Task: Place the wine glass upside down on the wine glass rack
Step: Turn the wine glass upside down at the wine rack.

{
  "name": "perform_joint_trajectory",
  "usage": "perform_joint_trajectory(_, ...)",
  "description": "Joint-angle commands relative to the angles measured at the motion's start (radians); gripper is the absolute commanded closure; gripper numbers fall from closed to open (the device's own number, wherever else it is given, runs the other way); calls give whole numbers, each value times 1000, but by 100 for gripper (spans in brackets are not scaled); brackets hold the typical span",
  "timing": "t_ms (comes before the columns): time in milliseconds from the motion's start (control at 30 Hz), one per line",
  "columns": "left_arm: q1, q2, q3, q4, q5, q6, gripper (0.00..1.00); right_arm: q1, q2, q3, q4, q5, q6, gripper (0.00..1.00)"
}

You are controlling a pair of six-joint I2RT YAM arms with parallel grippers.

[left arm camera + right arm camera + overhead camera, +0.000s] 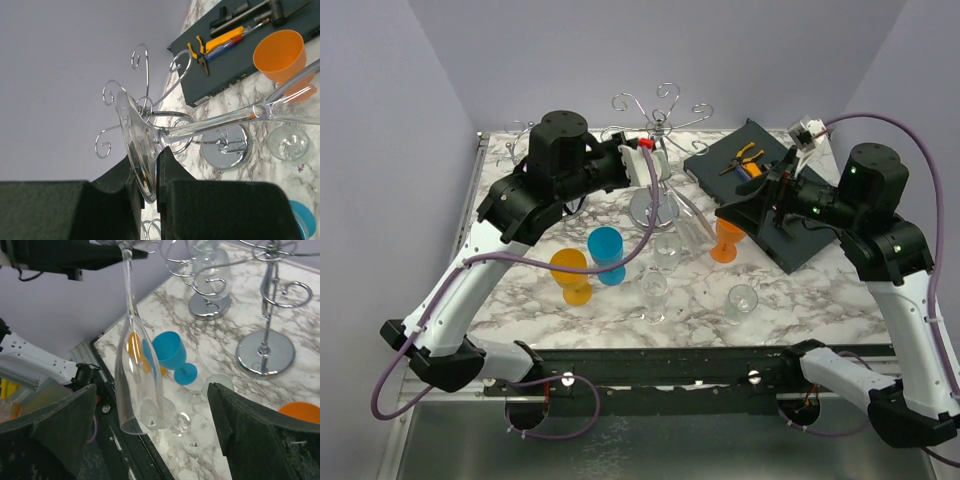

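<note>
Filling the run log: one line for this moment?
left gripper: shut on clear tall wine glass | right gripper: open | chrome wire rack: glass not hung

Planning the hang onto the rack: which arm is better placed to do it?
Left. The left gripper is shut on the foot of the glass, close to the rack; the right gripper stands open short of its bowl, holding nothing.
</note>
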Motion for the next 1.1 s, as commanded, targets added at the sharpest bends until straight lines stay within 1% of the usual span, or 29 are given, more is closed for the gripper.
perform_joint_trajectory(0,-48,-61,-68,92,3,208,100,5,58,-43,222,-217,61,0)
perform_joint_trajectory(67,-67,-74,-87,106,-9,249,100,6,69,-78,306,-283,103,0)
perform_joint_trajectory(133,-81,-87,-106,119,-19,282,100,6,71,-114,366,-312,121,0)
perform_joint_trajectory(300,-101,-118,-160,171,-25,373,100,35,82,-177,401,-308,96,0)
perform_joint_trajectory(433,-108,-117,-166,202,-24,406,100,103,101,-212,385,-226,43,0)
perform_joint_trajectory(600,-112,-110,-166,229,-35,434,100,226,116,-253,376,-87,-22,1)
perform_joint_trajectory(700,-111,-114,-178,235,-34,454,100,276,132,-265,360,15,-48,6)
perform_joint_trajectory(767,-112,-118,-184,237,-35,468,100,283,122,-295,385,55,-46,11)
perform_joint_trajectory(833,-113,-123,-191,239,-35,480,100,287,97,-332,433,106,-35,19)
perform_joint_trajectory(900,-113,-127,-194,238,-34,482,100,287,67,-374,484,157,-17,36)
perform_joint_trajectory(933,-113,-128,-196,238,-35,483,100,287,55,-395,504,167,-14,46)
perform_joint_trajectory(967,-113,-129,-197,239,-36,480,100,287,47,-413,527,180,-11,54)
perform_joint_trajectory(1000,-113,-129,-197,239,-35,478,100,287,40,-434,547,193,-6,60)
perform_joint_trajectory(1067,-115,-130,-200,240,-31,476,100,288,29,-472,597,222,3,67)
